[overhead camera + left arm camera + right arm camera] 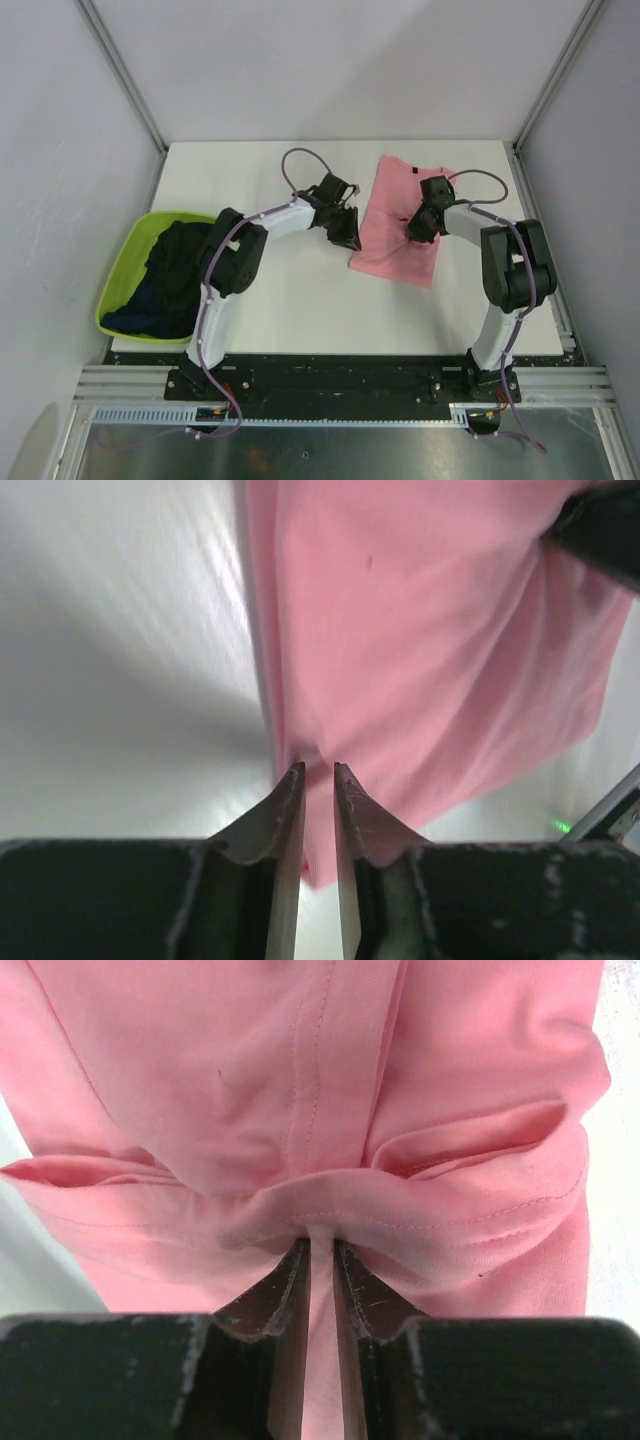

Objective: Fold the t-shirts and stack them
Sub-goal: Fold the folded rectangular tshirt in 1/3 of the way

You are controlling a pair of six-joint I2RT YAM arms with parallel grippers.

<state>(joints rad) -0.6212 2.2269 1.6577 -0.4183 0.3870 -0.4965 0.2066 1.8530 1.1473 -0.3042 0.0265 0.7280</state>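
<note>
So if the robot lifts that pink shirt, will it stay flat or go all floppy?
Probably floppy: the pink t-shirt bunches into soft folds where the right gripper pinches it. It would likely sag from that grip, since the left gripper holds nothing. Seems light, thin cloth.

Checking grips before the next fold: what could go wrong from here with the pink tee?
1. Left claw is empty at the edge of the tee; if it pinches only the thin edge, that may slip out on a lift.
2. Right claw grips a bunched, layered hem; the fold could come out creased or lopsided.
</note>
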